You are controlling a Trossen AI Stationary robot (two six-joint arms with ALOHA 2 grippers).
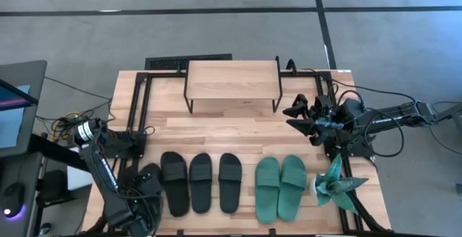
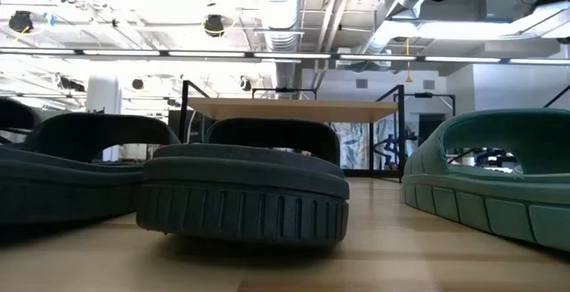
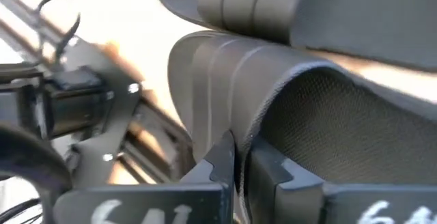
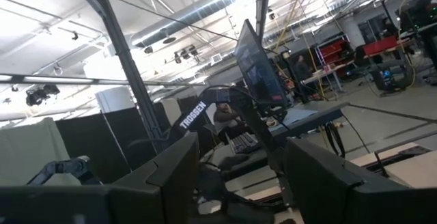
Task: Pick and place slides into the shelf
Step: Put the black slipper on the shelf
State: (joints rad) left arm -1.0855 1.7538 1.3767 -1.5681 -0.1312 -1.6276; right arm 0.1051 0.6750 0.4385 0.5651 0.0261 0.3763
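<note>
Four black slides are in a row near the table's near edge, and my left gripper (image 1: 146, 184) is shut on the leftmost black slide (image 1: 151, 175). The other three black slides (image 1: 200, 183) and the two teal slides (image 1: 280, 186) lie flat on their soles. The low view shows a black slide (image 2: 245, 185) close up and a teal slide (image 2: 490, 172) on the right. The shelf (image 1: 232, 82) stands on thin black legs at the far edge, its top bare. My right gripper (image 1: 302, 118) hangs open in the air to the right of the shelf, touching nothing. My left gripper holds the leftmost black slide by the edge of its wide strap (image 3: 235, 115). One finger (image 3: 218, 166) lies on the ribbed outer face and the other finger (image 3: 276, 173) on the textured inner face under the arch. It comes from the table's left. The slide is off the table.
A spiky teal paper plant (image 1: 334, 184) stands by the table's right edge, next to the teal slides. Bare wood (image 1: 231, 132) lies between the slide row and the shelf. A monitor (image 1: 14, 107) stands off the table's left side, and cables run by both arm bases.
</note>
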